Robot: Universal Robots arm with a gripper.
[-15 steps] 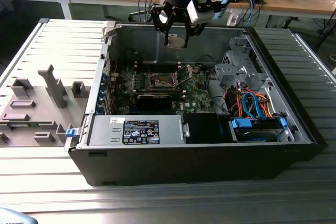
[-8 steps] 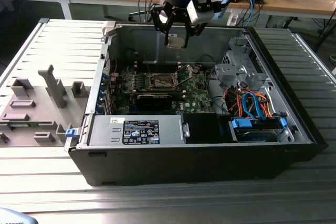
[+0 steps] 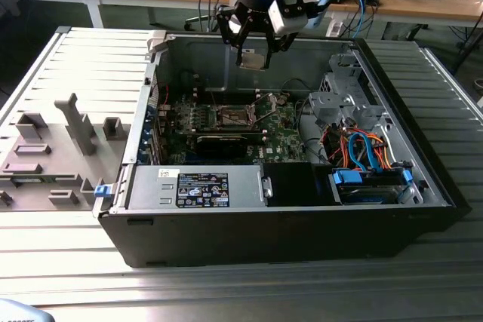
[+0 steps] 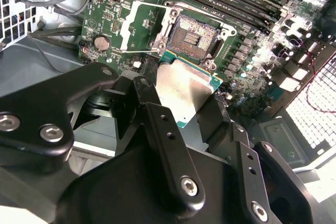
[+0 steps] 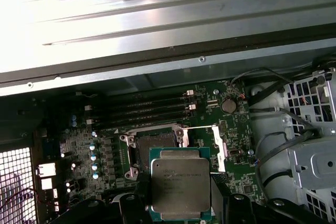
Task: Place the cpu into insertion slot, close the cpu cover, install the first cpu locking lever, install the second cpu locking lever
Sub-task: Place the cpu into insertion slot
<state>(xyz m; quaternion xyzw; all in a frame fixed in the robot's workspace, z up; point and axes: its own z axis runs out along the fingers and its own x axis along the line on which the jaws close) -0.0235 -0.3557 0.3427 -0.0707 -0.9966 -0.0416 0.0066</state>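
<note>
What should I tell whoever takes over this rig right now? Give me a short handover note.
Gripper: shut on the cpu, holding it by its edges, metal top towards the first wrist camera.
Position: it hangs above the motherboard inside the open computer case, clear of the board.
Insertion slot: empty, contacts exposed.
Cpu cover: swung open beside the slot.
Done: cpu picked up and brought over the case.
Left: seat the cpu, close the cover, fasten both locking levers.
</note>
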